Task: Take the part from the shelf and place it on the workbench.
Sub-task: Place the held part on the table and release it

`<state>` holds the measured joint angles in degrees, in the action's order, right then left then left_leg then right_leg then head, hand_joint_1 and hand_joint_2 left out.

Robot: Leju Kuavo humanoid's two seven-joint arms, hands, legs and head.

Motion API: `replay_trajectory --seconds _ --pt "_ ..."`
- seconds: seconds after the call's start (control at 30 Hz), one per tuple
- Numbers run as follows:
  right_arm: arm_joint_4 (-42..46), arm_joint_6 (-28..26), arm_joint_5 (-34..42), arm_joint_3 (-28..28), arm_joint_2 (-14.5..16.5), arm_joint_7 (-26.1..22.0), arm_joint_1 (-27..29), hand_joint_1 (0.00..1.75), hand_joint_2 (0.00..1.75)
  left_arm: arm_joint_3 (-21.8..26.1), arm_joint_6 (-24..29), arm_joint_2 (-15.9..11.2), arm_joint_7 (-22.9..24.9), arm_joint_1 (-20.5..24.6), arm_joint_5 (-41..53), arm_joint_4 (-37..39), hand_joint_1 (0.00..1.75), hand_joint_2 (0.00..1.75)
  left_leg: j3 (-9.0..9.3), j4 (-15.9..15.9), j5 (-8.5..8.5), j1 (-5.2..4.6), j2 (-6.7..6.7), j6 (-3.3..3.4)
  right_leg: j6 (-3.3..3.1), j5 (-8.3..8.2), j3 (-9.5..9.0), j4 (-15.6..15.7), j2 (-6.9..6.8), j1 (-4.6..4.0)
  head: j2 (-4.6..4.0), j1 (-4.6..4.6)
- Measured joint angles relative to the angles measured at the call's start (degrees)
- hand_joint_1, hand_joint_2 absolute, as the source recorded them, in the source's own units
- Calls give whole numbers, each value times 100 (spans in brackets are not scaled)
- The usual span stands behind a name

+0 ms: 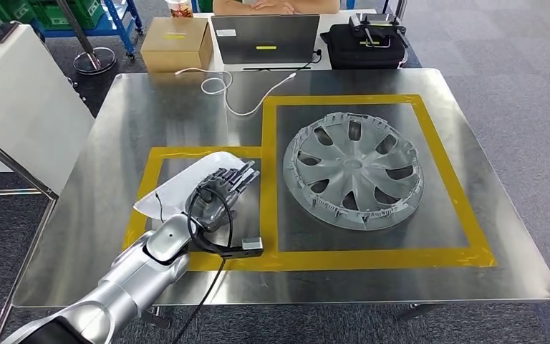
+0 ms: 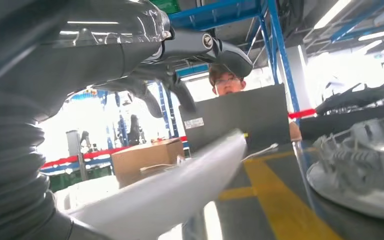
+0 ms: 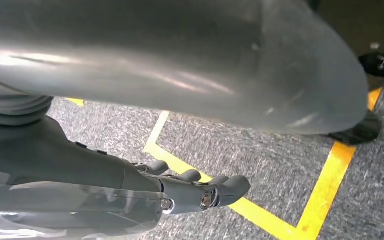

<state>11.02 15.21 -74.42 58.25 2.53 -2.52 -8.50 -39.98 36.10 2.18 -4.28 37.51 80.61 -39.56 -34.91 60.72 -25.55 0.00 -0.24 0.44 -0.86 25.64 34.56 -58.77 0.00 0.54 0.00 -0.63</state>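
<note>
I count one workbench point(image 1: 114, 236) with a steel top, marked with two yellow-taped boxes, one large and one small. One grey wheel cover point(image 1: 353, 170) in the large box. One white flat part point(image 1: 179, 185) in the small box. One cardboard box point(image 1: 177, 43), one laptop point(image 1: 266, 39), one black case point(image 1: 367, 44), one white cable point(image 1: 222, 84) at the far edge. One person point(image 1: 276, 6) behind the laptop. Two robot hands: left hand point(image 1: 223, 192) over the workbench, right hand point(image 3: 180, 187) above carpet.
</note>
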Motion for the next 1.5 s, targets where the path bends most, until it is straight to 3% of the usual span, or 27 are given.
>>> replay_trajectory --seconds 0.07,0.17,0.23,0.3,0.33,0.37,0.43,0.5,0.53,0.67,0.73,0.8,0.83,0.87,0.9,1.0,1.07,1.17,1.23,1.3,1.33,1.37,1.4,1.43,1.5 --pt "0 -1 3 -5 11 8 -2 0 0 -17 15 32 -2 11 -30 16 0 0 77 -172 15 -33 -2 44 60 -7 10 4 -1 1 0 2" --pt "0 -9 21 -5 7 14 4 0 0 -24 123 46 11 12 -126 41 0 0 105 -268 81 -8 -4 130 161 40 23 -41 0 10 0 5" --pt "0 -22 56 -4 3 7 12 0 0 -2 257 53 -92 -7 -443 3 0 0 125 -327 123 16 3 177 215 324 230 -496 4 23 0 28" --pt "0 -39 108 -4 4 -13 31 0 0 79 330 57 -410 -99 -1097 -133 0 0 120 -329 126 11 5 193 260 664 589 -1235 3 36 0 43" --pt "0 -51 139 -3 4 -32 49 0 0 147 322 59 -687 -189 -1604 -263 0 0 120 -326 123 10 5 193 277 725 710 -1478 2 44 0 43" --pt "0 -68 175 -2 4 -56 72 0 0 230 281 63 -1055 -305 -2246 -453 0 0 121 -320 117 11 2 190 289 675 735 -1516 1 52 0 43" --pt "0 -98 244 6 2 -117 122 0 0 420 82 74 -1871 -600 -3679 -1020 0 0 126 -292 92 17 -8 168 296 325 471 -976 0 73 0 45" --pt "0 -118 306 25 1 -173 162 0 0 603 -283 57 -2578 -947 -4971 -1795 0 0 120 -246 48 2 -17 115 263 63 110 -262 8 72 0 54" --pt "0 -124 335 35 1 -201 179 0 0 688 -486 30 -2889 -1130 -5512 -2244 0 0 118 -230 29 -7 -17 85 234 21 15 -69 15 62 0 55" --pt "-1 -141 418 76 20 -262 262 0 0 982 -980 -207 -3443 -1821 -6455 -3964 0 0 118 -157 -66 3 -11 -36 87 32 -30 17 26 53 0 49" --pt "-2 -165 471 110 37 -278 300 0 0 1115 -1093 -410 -3454 -2233 -6613 -4932 0 0 -42 248 -343 20 -10 -99 7 29 -56 43 24 65 0 18" --pt "-1 -189 528 157 40 -296 335 0 0 1174 -1146 -613 -3458 -2561 -6731 -5724 0 0 -381 993 -720 26 -10 -138 -36 45 -60 36 17 52 0 -6" --pt "-1 -196 549 181 40 -302 346 0 0 1186 -1157 -708 -3459 -2707 -6765 -6045 0 0 -527 1296 -825 28 -9 -149 -44 51 -61 31 13 45 0 -6" --pt "-1 -197 560 201 41 -308 350 0 0 1199 -1158 -788 -3459 -2840 -6782 -6315 0 0 -584 1409 -814 29 -9 -151 -49 59 -62 24 10 38 0 -7" --pt "-1 -197 566 215 45 -311 351 0 0 1213 -1162 -858 -3459 -2949 -6805 -6556 0 0 -531 1296 -695 30 -9 -143 -50 66 -67 17 10 33 0 -8" --pt "-1 -199 600 251 72 -327 348 0 0 1227 -1173 -1023 -3458 -3149 -6864 -7132 0 0 21 195 -187 16 1 -65 -24 94 -93 -5 10 8 0 -5" --pt "-1 -202 637 287 89 -350 347 0 0 1193 -1172 -1126 -3458 -3269 -6863 -7438 0 0 202 -174 -108 -13 6 -10 24 102 -104 -8 8 -6 0 -2" --pt "0 -209 696 344 103 -398 347 0 0 1104 -1184 -1262 -3459 -3488 -6883 -7766 0 0 238 -252 -57 0 8 74 119 130 -116 -15 5 -3 0 2" --pt "-1 -211 729 372 109 -418 348 0 0 1081 -1244 -1303 -3459 -3626 -6929 -7856 0 0 261 -317 6 35 21 140 166 383 2 -328 6 3 0 20" --pt "-2 -209 746 395 118 -421 349 0 0 1098 -1360 -1319 -3458 -3757 -6968 -7849 0 0 235 -323 33 34 32 169 199 795 297 -1017 5 24 0 35" --pt "-2 -207 750 406 124 -421 350 0 0 1121 -1426 -1323 -3458 -3810 -6980 -7830 0 0 214 -317 42 32 34 172 216 931 434 -1338 5 32 0 37" --pt "-2 -205 752 416 128 -421 351 0 0 1149 -1493 -1325 -3458 -3850 -6980 -7806 0 0 196 -310 49 31 34 171 227 966 495 -1509 4 36 0 38" --pt "-2 -203 754 425 131 -420 352 0 0 1180 -1553 -1326 -3458 -3878 -6976 -7780 0 0 182 -299 56 32 33 168 232 891 449 -1465 4 40 0 39" --pt "-2 -202 754 432 132 -419 351 0 0 1209 -1607 -1325 -3459 -3896 -6969 -7755 0 0 173 -285 62 33 30 161 229 724 289 -1195 4 42 0 40" --pt "-2 -198 753 439 132 -417 344 0 0 1262 -1688 -1322 -3459 -3909 -6947 -7724 0 0 155 -245 62 21 24 127 197 392 -140 -413 7 34 0 39"
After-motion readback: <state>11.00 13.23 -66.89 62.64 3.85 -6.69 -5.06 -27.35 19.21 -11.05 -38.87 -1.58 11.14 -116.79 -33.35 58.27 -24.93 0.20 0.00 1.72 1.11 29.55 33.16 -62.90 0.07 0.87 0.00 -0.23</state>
